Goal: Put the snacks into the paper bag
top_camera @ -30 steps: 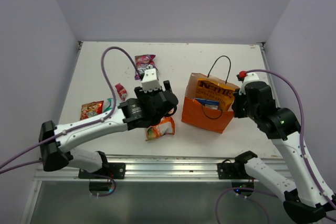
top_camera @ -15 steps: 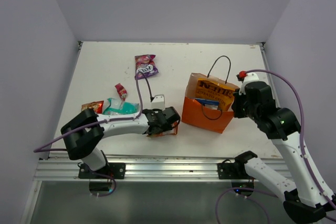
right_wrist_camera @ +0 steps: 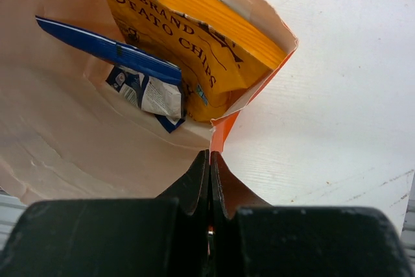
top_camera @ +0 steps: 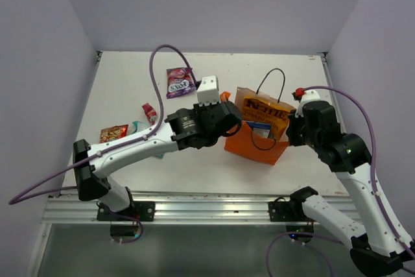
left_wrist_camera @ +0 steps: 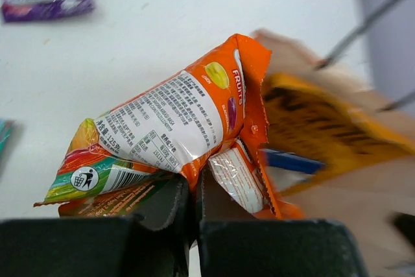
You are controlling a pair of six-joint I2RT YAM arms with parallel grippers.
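Note:
My left gripper (left_wrist_camera: 192,183) is shut on the orange-green snack packet (left_wrist_camera: 175,121), held in the air beside the left rim of the orange paper bag (top_camera: 249,144). In the top view the left gripper (top_camera: 228,120) hangs by that rim, and only the packet's orange tip (top_camera: 225,97) shows. My right gripper (right_wrist_camera: 209,160) is shut on the bag's right wall (right_wrist_camera: 224,131), holding the mouth wide. Inside the bag lie a yellow chips packet (right_wrist_camera: 188,50) and a dark blue packet (right_wrist_camera: 139,76).
More snacks lie on the white table at the left: a purple packet (top_camera: 179,81), a small red one (top_camera: 150,113), an orange-red one (top_camera: 113,133) and a teal one (top_camera: 137,126) partly under the left arm. The bag's black cord handle (top_camera: 272,77) sticks up at the back.
The left gripper came down on the orange-green packet near the table's front edge, shut on it and lifted it up and right to the bag's left rim. The right arm has not moved.

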